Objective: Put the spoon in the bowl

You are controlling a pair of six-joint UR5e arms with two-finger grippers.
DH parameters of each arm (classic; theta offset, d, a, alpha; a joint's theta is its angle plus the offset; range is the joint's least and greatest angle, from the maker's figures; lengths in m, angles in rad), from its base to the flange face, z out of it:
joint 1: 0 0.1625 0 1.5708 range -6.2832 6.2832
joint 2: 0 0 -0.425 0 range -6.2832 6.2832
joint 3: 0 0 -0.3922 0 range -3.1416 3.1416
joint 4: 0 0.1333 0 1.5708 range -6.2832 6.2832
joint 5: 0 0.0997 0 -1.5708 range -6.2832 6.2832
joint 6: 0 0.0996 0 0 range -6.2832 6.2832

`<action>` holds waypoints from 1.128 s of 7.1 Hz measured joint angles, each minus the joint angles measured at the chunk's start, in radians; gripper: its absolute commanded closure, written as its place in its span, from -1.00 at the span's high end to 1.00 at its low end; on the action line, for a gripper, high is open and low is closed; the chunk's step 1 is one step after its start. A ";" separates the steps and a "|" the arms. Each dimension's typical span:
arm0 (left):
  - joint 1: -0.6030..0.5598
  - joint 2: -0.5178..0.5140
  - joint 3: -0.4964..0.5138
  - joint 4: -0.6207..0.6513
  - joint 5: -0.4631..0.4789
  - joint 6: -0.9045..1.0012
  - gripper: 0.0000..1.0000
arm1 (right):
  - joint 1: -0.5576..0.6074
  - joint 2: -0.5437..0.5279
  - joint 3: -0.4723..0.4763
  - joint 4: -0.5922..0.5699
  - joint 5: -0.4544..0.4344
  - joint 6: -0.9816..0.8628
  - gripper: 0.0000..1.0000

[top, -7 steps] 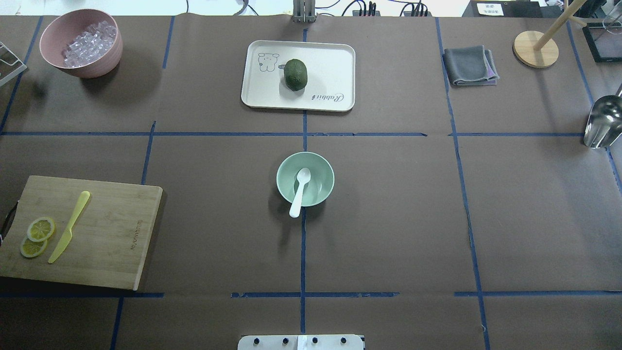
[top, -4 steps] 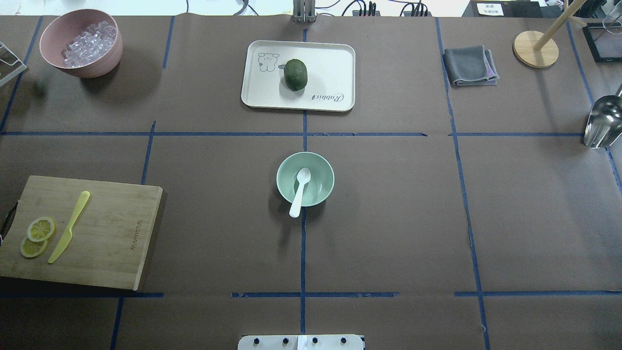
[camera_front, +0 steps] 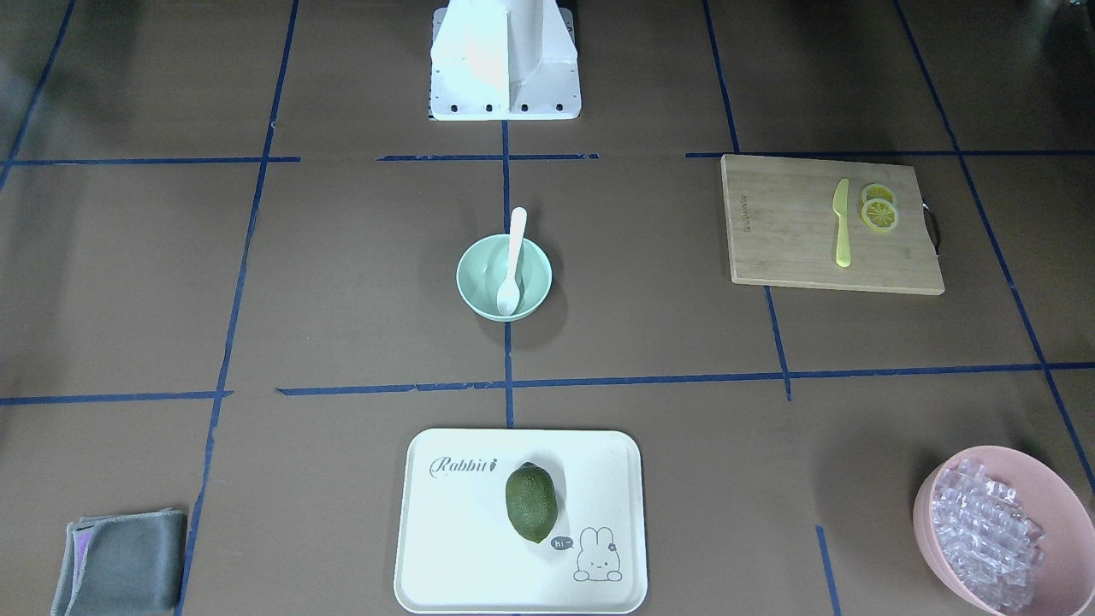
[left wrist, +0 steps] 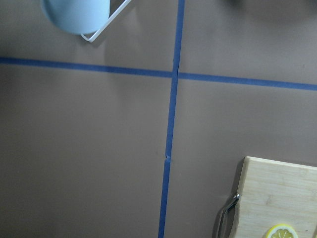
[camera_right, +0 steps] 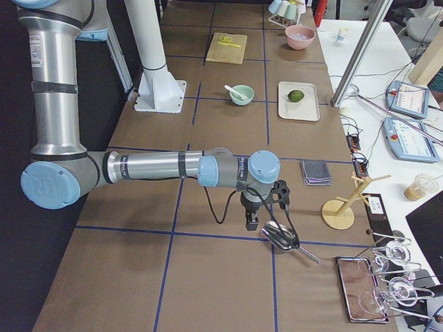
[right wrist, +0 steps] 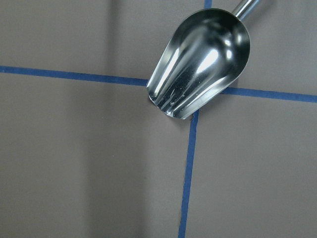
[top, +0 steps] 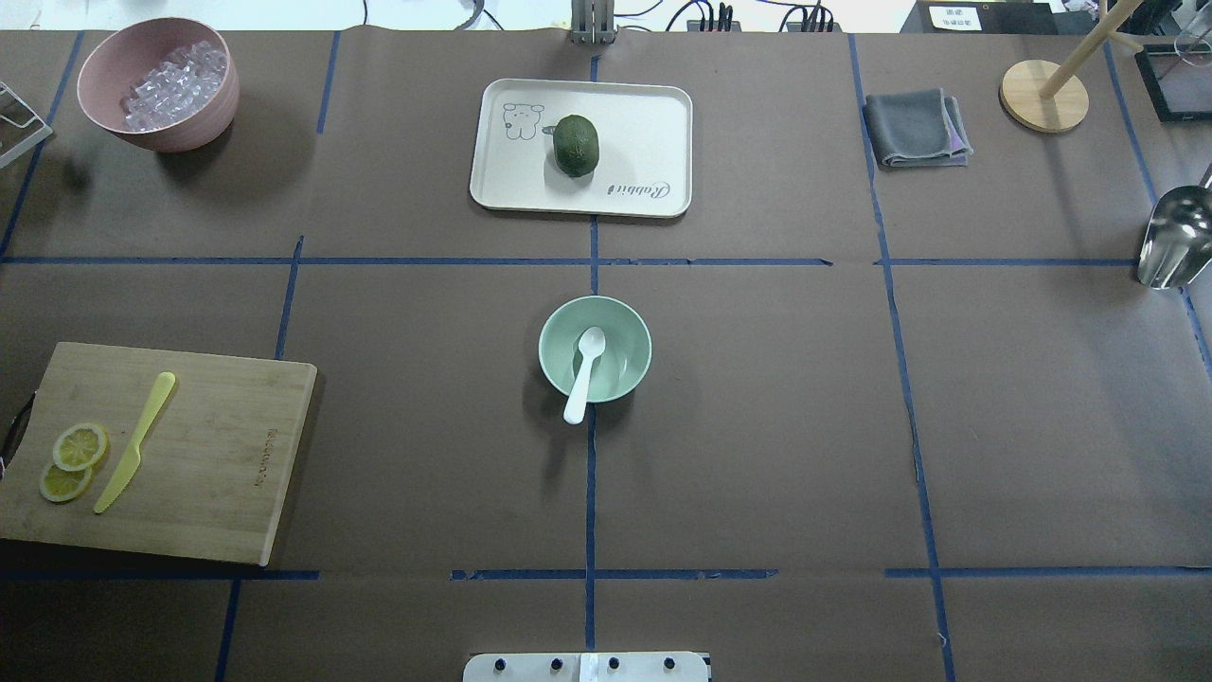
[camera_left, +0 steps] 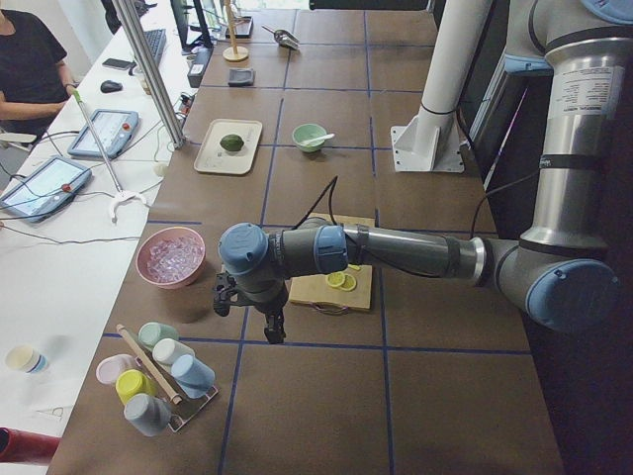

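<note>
1. Overhead exterior: the spoon (top: 584, 374) sits at mid-frame with its oval scoop inside the bowl (top: 627, 352). Its handle leans over the lower rim and juts toward the bottom of the frame. The long axis runs almost top to bottom, tilted slightly. No arm shows here. The tray (top: 653, 114) above and the cutting board (top: 218, 445) at lower left are well apart from the bowl, leaving open table round it.
2. Exterior front-facing: the spoon (camera_front: 513, 257) has its scoop low in the bowl (camera_front: 481, 275), and its handle crosses the upper rim toward the robot base (camera_front: 505, 60). I judge the placing done.
3. Exterior left: the left gripper (camera_left: 269, 334) points down at lower middle, between the pink bowl (camera_left: 170, 257) and the cutting board (camera_left: 331, 289). The bowl (camera_left: 307, 137) lies well apart, up the frame. Whether its fingers are spread or together I cannot tell.
4. Exterior right: the right gripper (camera_right: 252, 223) points down just beside a metal scoop (camera_right: 280, 236). The bowl (camera_right: 242, 95) is far up the frame. I cannot tell the finger state here either. Neither arm looks clearly nearer the bowl.
5. Left wrist-mounted: only taped table, a pale-blue cup (left wrist: 77, 15) at upper left, and the board's corner with a lemon slice (left wrist: 282, 232) at lower right. No fingers show.
6. Right wrist-mounted: the metal scoop (right wrist: 200, 64) lies at upper right over a tape crossing. No fingers or spoon show.
</note>
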 measured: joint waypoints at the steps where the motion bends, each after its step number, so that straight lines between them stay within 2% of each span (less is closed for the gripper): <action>1: 0.004 0.002 -0.007 -0.002 0.000 -0.003 1.00 | 0.000 -0.002 -0.004 0.001 0.003 0.001 0.98; 8: 0.016 0.007 -0.062 -0.006 0.003 0.018 1.00 | -0.023 -0.006 -0.010 0.005 0.001 -0.005 0.99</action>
